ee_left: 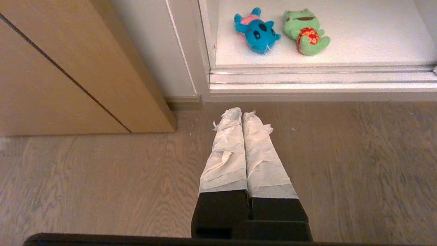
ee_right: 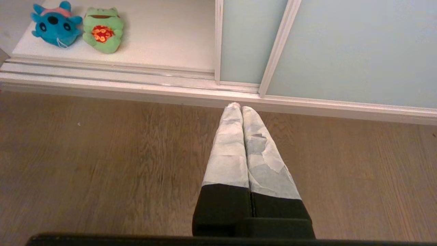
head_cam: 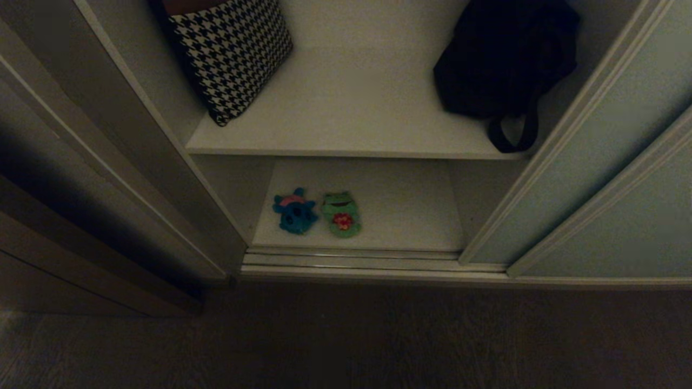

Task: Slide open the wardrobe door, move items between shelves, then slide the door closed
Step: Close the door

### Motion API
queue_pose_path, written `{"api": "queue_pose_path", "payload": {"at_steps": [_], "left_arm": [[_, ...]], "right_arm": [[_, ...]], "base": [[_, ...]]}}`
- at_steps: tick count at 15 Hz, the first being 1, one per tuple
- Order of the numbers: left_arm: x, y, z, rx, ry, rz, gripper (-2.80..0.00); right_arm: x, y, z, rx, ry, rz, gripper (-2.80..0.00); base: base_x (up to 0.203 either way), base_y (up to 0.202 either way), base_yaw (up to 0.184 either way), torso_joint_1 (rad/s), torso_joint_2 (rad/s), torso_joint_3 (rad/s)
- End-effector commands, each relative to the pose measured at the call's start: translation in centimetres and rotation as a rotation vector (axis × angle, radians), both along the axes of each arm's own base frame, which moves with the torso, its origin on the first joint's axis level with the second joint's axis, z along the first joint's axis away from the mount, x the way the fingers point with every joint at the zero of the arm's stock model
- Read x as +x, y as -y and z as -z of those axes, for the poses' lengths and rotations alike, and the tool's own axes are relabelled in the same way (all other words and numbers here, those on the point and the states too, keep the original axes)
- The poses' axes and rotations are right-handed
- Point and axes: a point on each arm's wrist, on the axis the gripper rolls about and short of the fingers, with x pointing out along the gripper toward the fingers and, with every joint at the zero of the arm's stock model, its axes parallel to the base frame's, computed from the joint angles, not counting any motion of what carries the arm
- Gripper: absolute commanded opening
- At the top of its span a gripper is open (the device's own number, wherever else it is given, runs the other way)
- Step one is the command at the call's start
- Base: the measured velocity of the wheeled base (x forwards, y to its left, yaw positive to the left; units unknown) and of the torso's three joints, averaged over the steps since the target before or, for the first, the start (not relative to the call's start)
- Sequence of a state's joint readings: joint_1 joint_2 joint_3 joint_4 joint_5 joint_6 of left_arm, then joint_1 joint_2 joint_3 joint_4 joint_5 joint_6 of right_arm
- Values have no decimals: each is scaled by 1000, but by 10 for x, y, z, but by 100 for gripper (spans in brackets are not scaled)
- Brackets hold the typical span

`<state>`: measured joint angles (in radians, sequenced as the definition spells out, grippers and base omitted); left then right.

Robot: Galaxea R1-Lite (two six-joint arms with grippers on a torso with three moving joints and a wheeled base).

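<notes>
The pale grey-green sliding wardrobe door [head_cam: 589, 162] [ee_right: 249, 37] stands slid to the right, leaving the compartment open. Two plush items lie side by side on the lower shelf [head_cam: 411, 210] near its front left: a teal-blue toy [head_cam: 294, 212] [ee_left: 256, 31] [ee_right: 56, 24] and a green toy with red shorts [head_cam: 340, 214] [ee_left: 305, 31] [ee_right: 103, 30]. The upper shelf [head_cam: 351, 108] is above them. My left gripper [ee_left: 242, 112] is shut and empty over the wood floor, short of the door track. My right gripper [ee_right: 238, 107] is shut and empty too, near the track below the door.
A houndstooth cushion [head_cam: 232, 54] leans at the upper shelf's left and a black strapped bag [head_cam: 503, 65] sits at its right. A brown wooden panel [ee_left: 61, 78] stands left of the wardrobe. The metal door track [head_cam: 351, 262] runs along the wood floor [head_cam: 346, 340].
</notes>
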<state>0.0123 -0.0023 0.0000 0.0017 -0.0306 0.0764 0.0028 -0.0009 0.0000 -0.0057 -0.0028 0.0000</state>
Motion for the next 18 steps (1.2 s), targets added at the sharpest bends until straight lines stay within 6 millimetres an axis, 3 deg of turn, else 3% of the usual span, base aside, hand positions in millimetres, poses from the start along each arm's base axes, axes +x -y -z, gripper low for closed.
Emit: {"api": "queue_pose_path", "payload": {"at_steps": [1, 18], "left_arm": [[0, 0, 0, 0, -3, 0, -280], [0, 0, 0, -27, -8, 0, -280]], "right_arm": [[0, 0, 0, 1, 1, 0, -280], [0, 0, 0, 0, 1, 0, -280]], "base": [[0, 0, 0, 0, 0, 0], [0, 0, 0, 1, 0, 13]]}}
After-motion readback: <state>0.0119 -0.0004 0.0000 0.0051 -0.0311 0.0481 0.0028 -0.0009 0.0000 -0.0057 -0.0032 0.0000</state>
